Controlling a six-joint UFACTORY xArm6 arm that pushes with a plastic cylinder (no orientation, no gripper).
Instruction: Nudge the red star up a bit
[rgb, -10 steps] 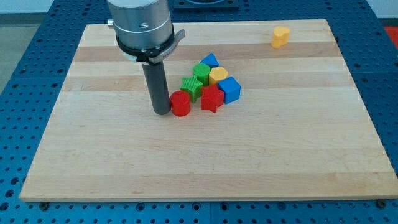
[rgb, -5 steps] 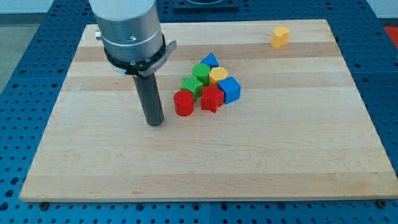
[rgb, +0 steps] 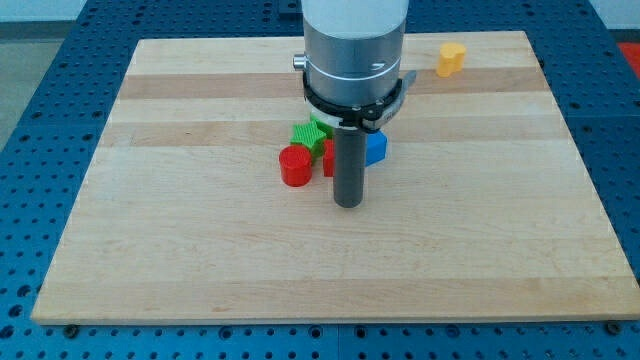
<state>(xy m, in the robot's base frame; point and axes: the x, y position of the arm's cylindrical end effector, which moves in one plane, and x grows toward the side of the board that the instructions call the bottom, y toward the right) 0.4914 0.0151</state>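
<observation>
The red star lies near the board's middle, mostly hidden behind my rod; only its left edge shows. My tip rests on the board just below the star, toward the view's bottom. A red cylinder stands to the star's left. A green star is above the cylinder. A blue cube peeks out at the rod's right. The other blocks of the cluster are hidden behind the arm, except part of a green cylinder.
A yellow block sits alone near the board's top right. The wooden board lies on a blue perforated table.
My tip has swung from the left of the red cylinder across to the right, and now stands below the red star. The red cylinder has shifted slightly right; the other blocks in view have not visibly moved.
</observation>
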